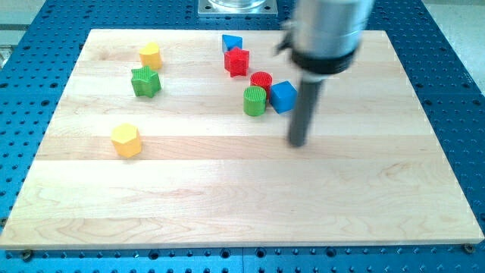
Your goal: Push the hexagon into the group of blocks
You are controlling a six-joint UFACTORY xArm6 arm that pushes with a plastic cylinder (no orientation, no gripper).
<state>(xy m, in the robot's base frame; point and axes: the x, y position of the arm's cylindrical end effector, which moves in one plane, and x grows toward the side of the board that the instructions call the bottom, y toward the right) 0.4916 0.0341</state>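
A yellow hexagon point(126, 139) lies alone at the view's left on the wooden board point(242, 197). A group of blocks sits at the top centre: a blue triangle point(231, 43), a red star point(237, 61), a red cylinder point(261, 81), a green cylinder point(255, 100) and a blue cube point(283, 96). A second yellow block point(150, 54) and a green star point(145, 81) lie at the upper left. My tip point(298, 142) moves low over the board just below and right of the blue cube, far to the right of the hexagon.
The board lies on a blue perforated table point(455, 45). The arm's grey body point(326, 34) hangs over the board's upper right and hides part of its top edge.
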